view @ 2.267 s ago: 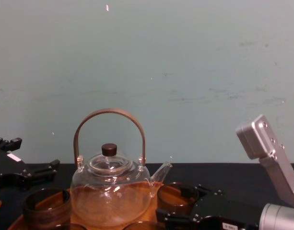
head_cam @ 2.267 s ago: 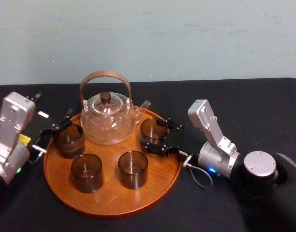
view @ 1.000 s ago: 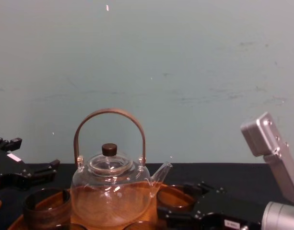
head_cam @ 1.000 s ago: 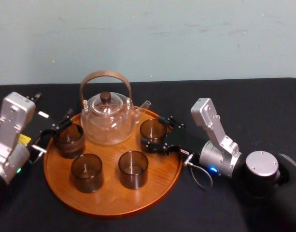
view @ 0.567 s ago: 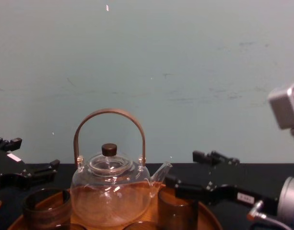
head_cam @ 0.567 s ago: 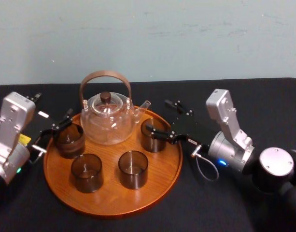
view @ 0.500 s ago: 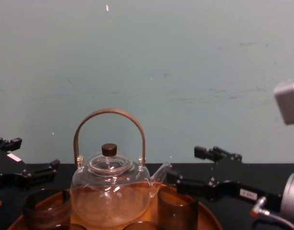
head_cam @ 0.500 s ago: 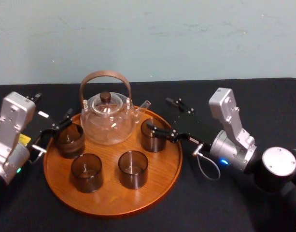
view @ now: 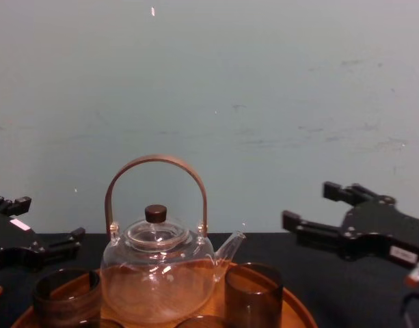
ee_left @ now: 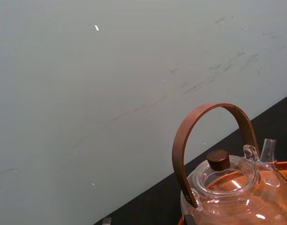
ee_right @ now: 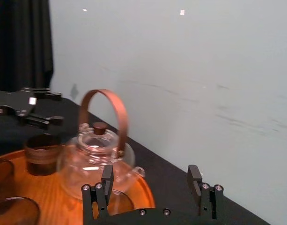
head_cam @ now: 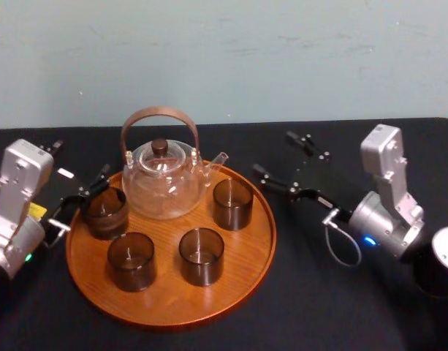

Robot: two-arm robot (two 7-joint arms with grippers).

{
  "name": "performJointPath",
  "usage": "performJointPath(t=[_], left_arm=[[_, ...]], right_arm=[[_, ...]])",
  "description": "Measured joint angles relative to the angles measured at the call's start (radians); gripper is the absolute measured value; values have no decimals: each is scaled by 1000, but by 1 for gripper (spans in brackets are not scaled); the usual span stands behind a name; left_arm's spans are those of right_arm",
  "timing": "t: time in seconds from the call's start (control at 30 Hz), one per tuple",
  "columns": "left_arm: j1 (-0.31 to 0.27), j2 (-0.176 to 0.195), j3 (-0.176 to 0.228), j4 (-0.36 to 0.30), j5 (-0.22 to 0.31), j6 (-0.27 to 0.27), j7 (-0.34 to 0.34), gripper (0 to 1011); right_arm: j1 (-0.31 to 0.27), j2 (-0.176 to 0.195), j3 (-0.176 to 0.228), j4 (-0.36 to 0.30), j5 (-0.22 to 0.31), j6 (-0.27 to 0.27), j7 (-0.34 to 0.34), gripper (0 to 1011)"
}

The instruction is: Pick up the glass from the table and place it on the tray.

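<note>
Although the right gripper (head_cam: 273,152) hangs just off the right edge of the large round orange-brown wooden tray (head_cam: 165,296), its jaws are spread wide and hold nothing. They point toward the tray from above the matte black worktop (head_cam: 304,307). The smoky brown cylindrical glass (head_cam: 232,203) stands upright on the tray's right rear part. It is apart from the gripper and just beside the spout of the clear glass teapot with an arched brown handle and dark lid knob (head_cam: 163,184). From the chest view this glass rises in front of the spout, to the teapot's right.

Three more brown glasses stand upright on the tray: the left-rim glass (head_cam: 105,212) at the teapot's other flank, and the near-left glass (head_cam: 131,261) and the near-middle glass (head_cam: 202,256) toward the robot. None of the four touches another.

The left gripper (head_cam: 82,158) sits over the worktop at the tray's left rear edge, its jaws also wide and empty. The nearer of them reaches close to the left-rim glass, and I cannot tell whether it touches the rim. A pale blue-green wall (head_cam: 282,58) stands behind the worktop.
</note>
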Motion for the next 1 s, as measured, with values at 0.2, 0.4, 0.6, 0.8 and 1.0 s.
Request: performJointPath(t=[0.2,0.4,0.6,0.8,1.0], left_arm=[[0,0,0,0,0,0,0,1002],[0,0,0,0,0,0,0,1001],[0,0,0,0,0,0,0,1001],[0,0,0,0,0,0,0,1001],[0,0,0,0,0,0,0,1001]], right_arm=[[-39,20,45,-14,8,-1,-31,1002],[-75,29,89,-15,28,-3,-46,1002],[-102,29,119,-11,26,-7,-74,1002],[-119,19,146,8,19,-9,-94,1002],[-119,7,151,30,-5,-7,-108,1002]])
